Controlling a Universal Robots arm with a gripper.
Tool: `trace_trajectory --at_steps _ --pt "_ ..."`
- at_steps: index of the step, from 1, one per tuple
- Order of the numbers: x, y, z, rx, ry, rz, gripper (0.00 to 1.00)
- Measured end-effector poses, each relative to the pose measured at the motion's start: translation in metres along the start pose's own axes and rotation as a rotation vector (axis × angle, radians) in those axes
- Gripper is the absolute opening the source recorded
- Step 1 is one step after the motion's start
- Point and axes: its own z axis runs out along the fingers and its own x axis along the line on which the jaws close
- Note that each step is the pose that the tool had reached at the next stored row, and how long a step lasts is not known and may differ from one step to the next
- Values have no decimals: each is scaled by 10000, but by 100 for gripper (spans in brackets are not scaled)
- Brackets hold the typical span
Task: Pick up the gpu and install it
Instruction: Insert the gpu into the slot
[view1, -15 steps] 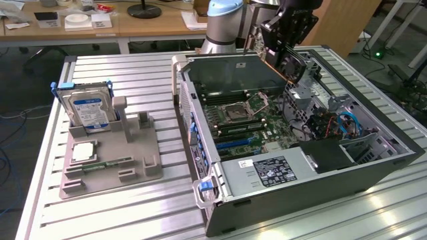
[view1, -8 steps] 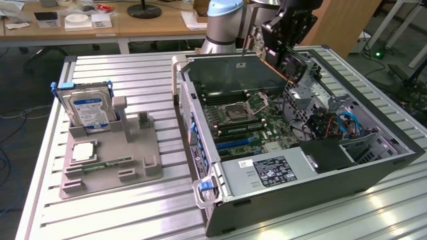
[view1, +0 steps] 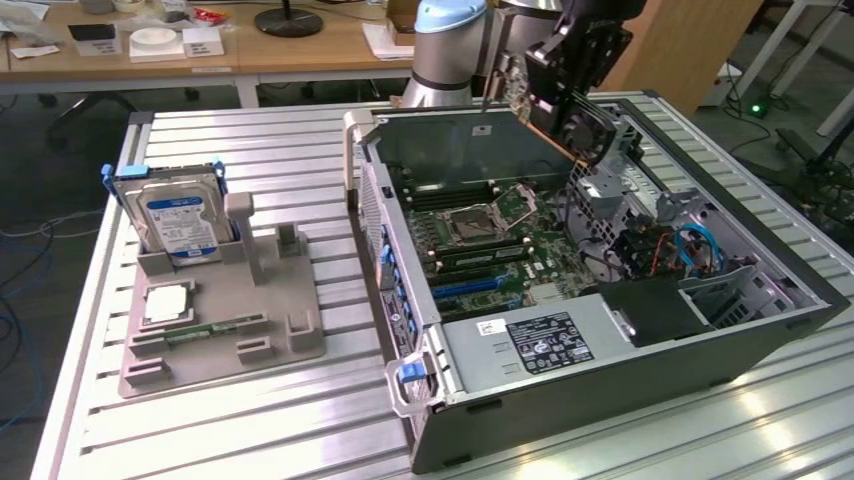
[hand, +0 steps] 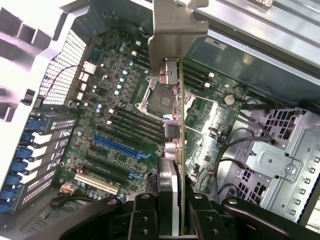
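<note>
The gripper (hand: 172, 222) is clamped on the gpu (view1: 577, 118), its fingers (hand: 142, 215) pressing on both faces, and holds it tilted in the air over the far end of the open case (view1: 601, 410), clear of the motherboard (view1: 514, 250). In the wrist view the card is edge-on, its metal bracket (hand: 175, 35) at the end away from the gripper, above the CPU socket (hand: 157, 92); the blue slot (hand: 117, 147) lies off to one side. Inside the case stand a drive cage (hand: 280, 160), orange and blue cables (view1: 674, 250) and, at the near end, the power supply (view1: 534, 340). On the exterior view's left, well apart on the table (view1: 267, 430), a grey tray (view1: 254, 290) carries a hard drive (view1: 176, 215), a chip (view1: 167, 300) and a memory stick (view1: 214, 328)
</note>
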Motion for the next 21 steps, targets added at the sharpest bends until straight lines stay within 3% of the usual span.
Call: trace_trajectory --at_steps 21 --pt "4 -9 1 -32 26 -1250 28"
